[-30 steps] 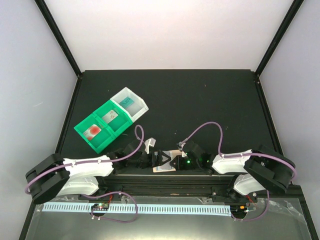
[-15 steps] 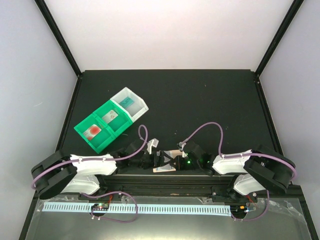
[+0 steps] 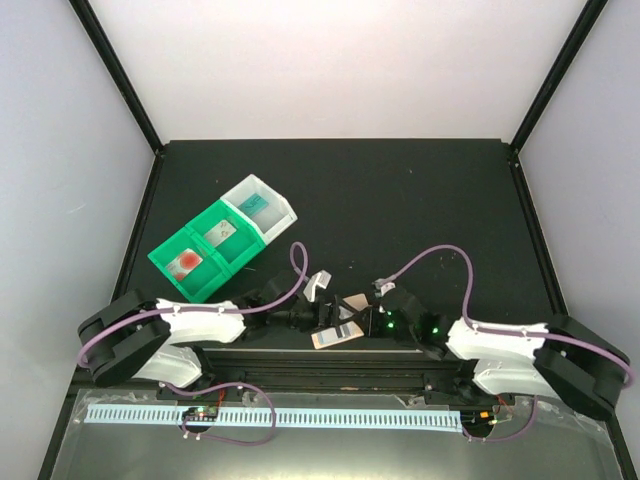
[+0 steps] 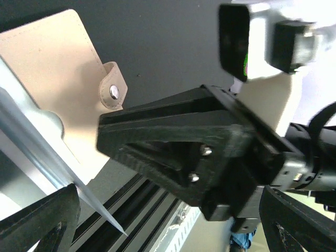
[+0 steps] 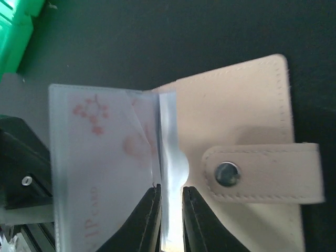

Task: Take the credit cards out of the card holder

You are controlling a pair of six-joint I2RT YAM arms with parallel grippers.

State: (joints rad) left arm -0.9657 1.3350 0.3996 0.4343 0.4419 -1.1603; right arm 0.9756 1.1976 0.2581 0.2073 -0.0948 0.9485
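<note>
Item: card holder [image 5: 236, 115], open, at the bench's [image 3: 400, 200] near edge, centre.
Right gripper [image 5: 170, 210]: jaws nearly closed on 1 clear sleeve [image 5: 167, 147].
Left gripper [image 3: 310, 312]: jaws wide, empty, over the holder, nearer the sleeved credit card [image 5: 94, 157].

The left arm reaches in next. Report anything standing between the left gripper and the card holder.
The right gripper does: its black body sits between the fingers of the open left gripper, covering part of the card holder, its own fingers either side of a clear sleeve.
</note>
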